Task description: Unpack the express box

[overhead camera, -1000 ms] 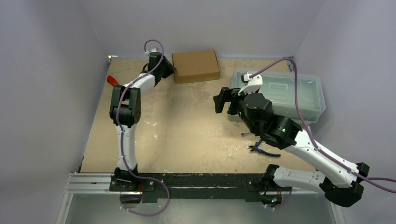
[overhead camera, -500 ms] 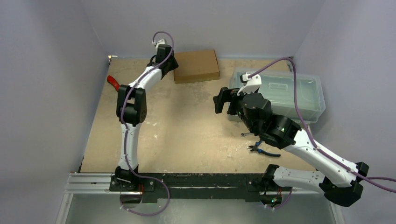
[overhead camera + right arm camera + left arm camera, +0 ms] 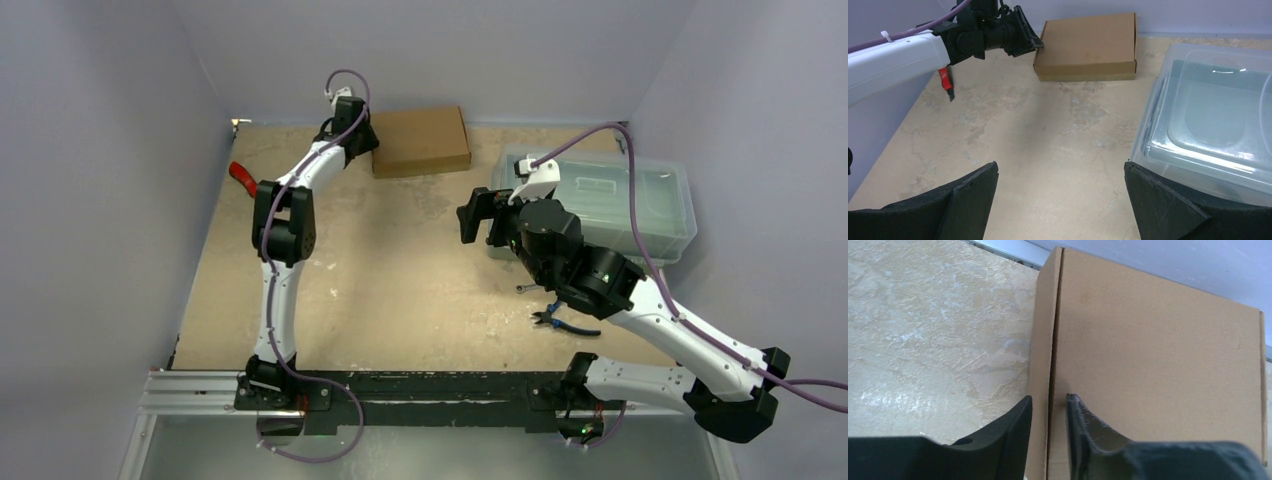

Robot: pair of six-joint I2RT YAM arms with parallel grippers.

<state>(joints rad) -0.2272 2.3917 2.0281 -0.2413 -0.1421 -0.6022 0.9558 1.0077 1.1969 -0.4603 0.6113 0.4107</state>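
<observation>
left wrist, claw (image 3: pixel 1049 398) over express box (image 3: pixel 1158 355) edge

The work surface is a table (image 3: pixel 400 270) with a mottled, worn beige top that fills the centre of the top view. Plain pale lavender walls (image 3: pixel 100 200) enclose it at the left, top and right of the frame, evenly lit with soft shadows. A silver metal rail (image 3: pixel 190 390) runs along the lower edge, and a thin metal strip (image 3: pixel 1008 251) borders the table at the foot of the back wall.
</observation>
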